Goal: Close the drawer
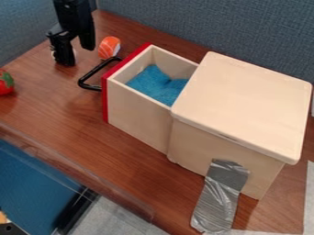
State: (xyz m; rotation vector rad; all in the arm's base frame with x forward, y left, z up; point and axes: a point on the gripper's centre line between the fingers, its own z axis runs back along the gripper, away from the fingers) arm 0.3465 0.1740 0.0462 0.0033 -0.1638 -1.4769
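Note:
At the upper left, the black gripper (77, 54) hangs over the table, its two fingers apart. It is behind and to the left of the drawer's black handle (89, 76), not touching it. The wooden drawer (136, 114) stands pulled well out of the light wooden box (242, 103), its red front edge facing left. A blue cloth (158, 86) lies inside the drawer, and the box's top hides the drawer's rear part.
An orange-and-white toy (109, 47) is on the table just behind the handle, near the gripper. A red toy with a green top (5, 83) sits at the left edge. Silver tape (217, 199) runs from the box down to the table; grey-blue partitions (215, 27) stand behind.

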